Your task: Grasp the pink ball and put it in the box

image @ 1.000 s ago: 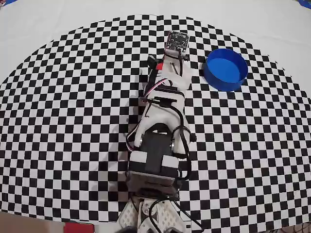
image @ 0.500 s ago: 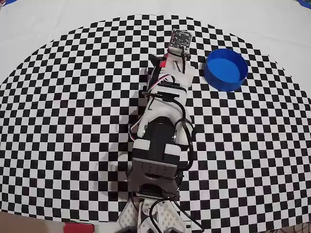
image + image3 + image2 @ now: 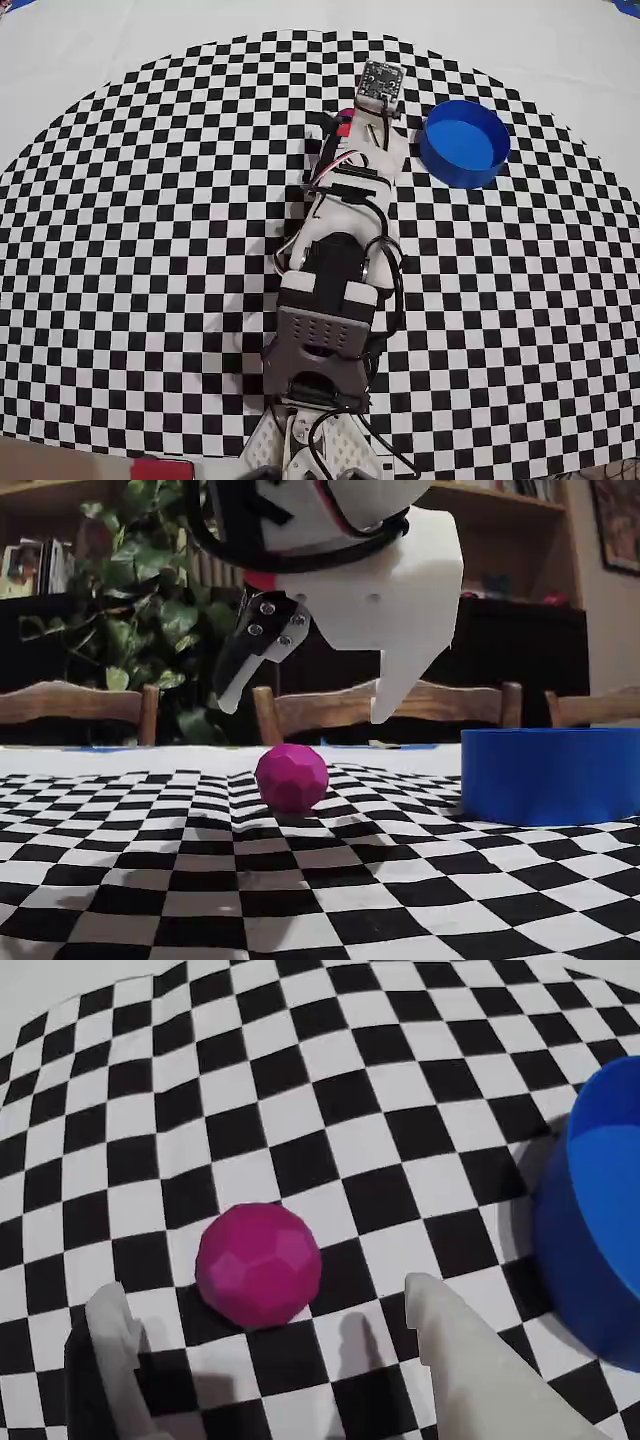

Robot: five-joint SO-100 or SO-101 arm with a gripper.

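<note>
The pink ball (image 3: 259,1263) rests on the checkered cloth, just beyond my fingertips and between their lines in the wrist view. In the fixed view the ball (image 3: 291,777) sits below my gripper (image 3: 305,710), which hangs above it without touching. My gripper (image 3: 262,1294) is open and holds nothing. The blue box (image 3: 595,1250) stands upright at the right edge of the wrist view, a few squares from the ball. The box (image 3: 463,142) shows right of the wrist from overhead and low at the right (image 3: 550,775) in the fixed view. From overhead, the arm (image 3: 335,260) hides part of the ball.
The checkered cloth (image 3: 150,220) covers the table, with plain white cloth (image 3: 120,40) beyond its curved edge. Wooden chair backs (image 3: 80,705) and a leafy plant (image 3: 140,600) stand behind the table in the fixed view.
In the overhead view the arm has stretched farther up and slightly right, carrying the wrist closer to the box. The box has not moved.
</note>
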